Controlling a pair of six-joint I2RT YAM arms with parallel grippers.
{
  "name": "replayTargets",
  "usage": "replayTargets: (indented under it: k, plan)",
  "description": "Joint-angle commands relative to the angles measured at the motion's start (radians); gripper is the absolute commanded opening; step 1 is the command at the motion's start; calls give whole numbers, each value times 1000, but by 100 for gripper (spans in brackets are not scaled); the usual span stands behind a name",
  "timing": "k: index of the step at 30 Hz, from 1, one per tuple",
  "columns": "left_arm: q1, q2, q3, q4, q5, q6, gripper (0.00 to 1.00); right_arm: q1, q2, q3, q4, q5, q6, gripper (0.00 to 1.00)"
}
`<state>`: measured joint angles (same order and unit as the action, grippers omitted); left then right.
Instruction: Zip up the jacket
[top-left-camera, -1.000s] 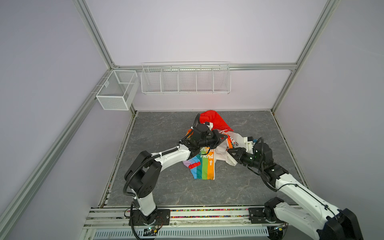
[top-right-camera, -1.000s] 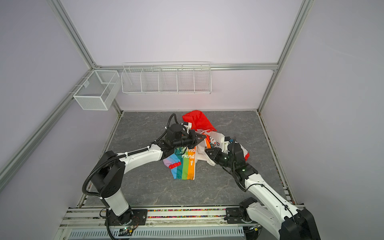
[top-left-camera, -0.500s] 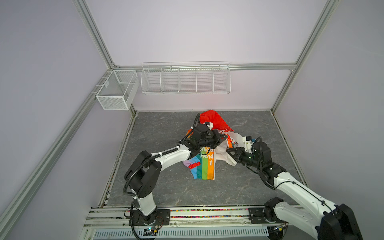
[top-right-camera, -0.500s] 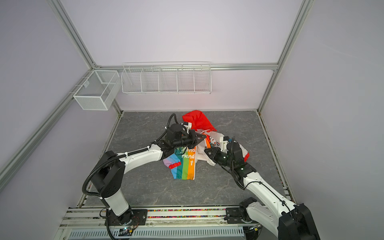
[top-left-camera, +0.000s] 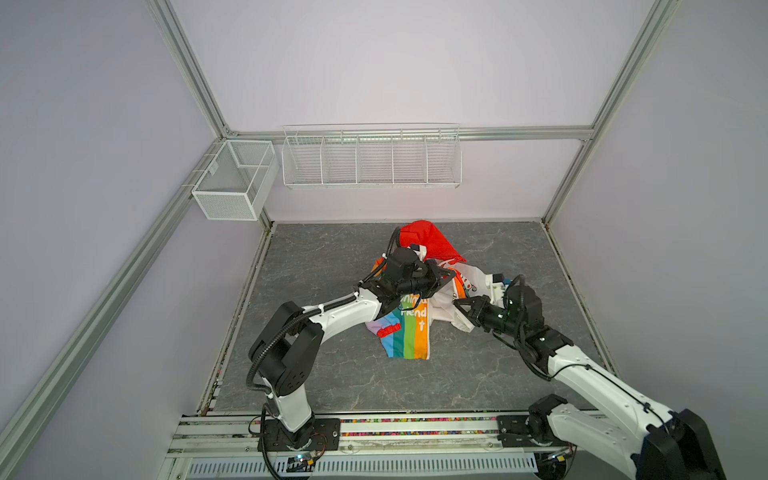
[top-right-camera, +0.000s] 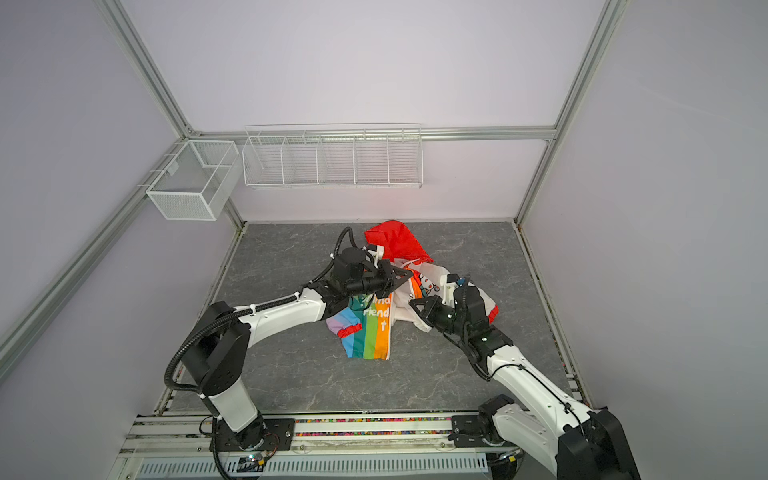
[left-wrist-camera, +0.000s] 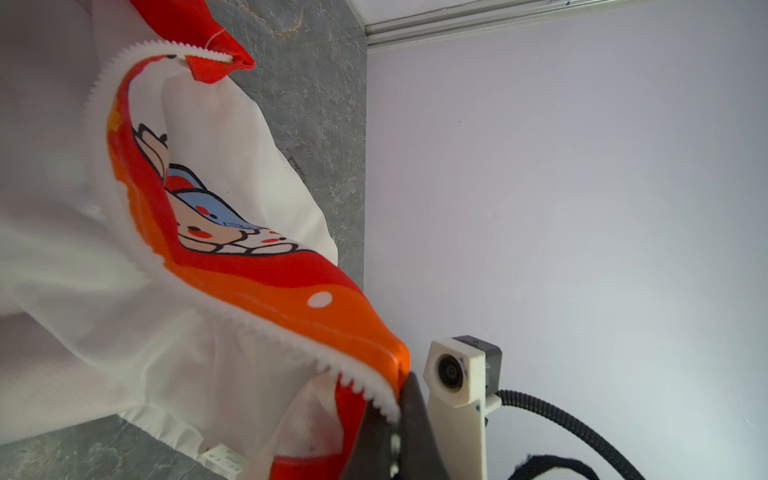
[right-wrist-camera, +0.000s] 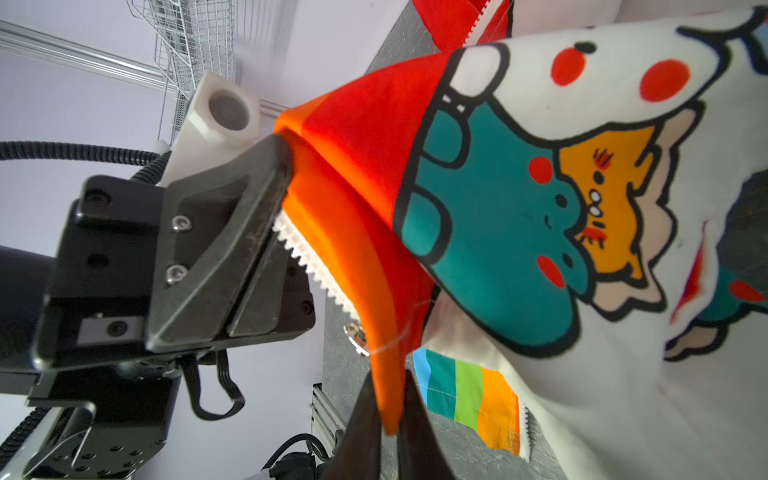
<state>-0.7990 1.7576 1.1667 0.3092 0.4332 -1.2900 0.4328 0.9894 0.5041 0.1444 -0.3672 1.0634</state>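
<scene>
Since a second ago the right gripper (top-left-camera: 456, 302) has been narrowing its jaws, and they are now pinching shut on the orange front edge of the jacket (top-left-camera: 409, 332); the left arm (top-left-camera: 340, 311) is staying where it was. Reading from the left in both top views, the left gripper (top-right-camera: 409, 274) is reaching in over the table (top-left-camera: 332, 270) and holding the jacket up, its jaws clamping the orange edge beside the white zipper (right-wrist-camera: 301, 251) teeth, which the left wrist view is showing running straight into the closed jaws. The jacket is sitting bunched mid-table: its rainbow half is lying on the table below and in front of the left gripper, the red hood (top-left-camera: 428, 241) is lying behind it toward the back wall, and the white cartoon half is draping off to the right. Rightmost, the right gripper is coming in low and gripping a further stretch of that same orange strip, just beside the left gripper, the cloth nipped between its fingers (right-wrist-camera: 361, 432).
</scene>
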Motion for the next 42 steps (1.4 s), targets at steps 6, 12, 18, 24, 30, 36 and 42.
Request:
replayTargets:
  k: [6, 12, 18, 24, 30, 36, 42]
  plan:
    - [27, -16, 44, 17, -9, 7, 0, -3, -37, -69, -30, 3, 20, 6]
    - [34, -45, 63, -39, -22, 45, 0, -4, -28, -100, -45, 20, 17, 6]
    - [47, -64, 65, -54, -30, 64, 0, -3, -30, -127, -30, 6, 36, 6]
    - [53, -70, 62, -44, -34, 112, 0, -2, -53, -124, -71, -27, 47, 6]
    - [52, -90, 10, -10, -52, 193, 0, -2, -35, -55, -153, -75, 46, 6]
    - [41, -90, -36, 64, -42, 236, 0, -3, 56, 47, -169, -142, 43, 6]
    - [41, -102, -57, 57, -50, 254, 0, -2, 100, 95, -181, -165, 44, 8]
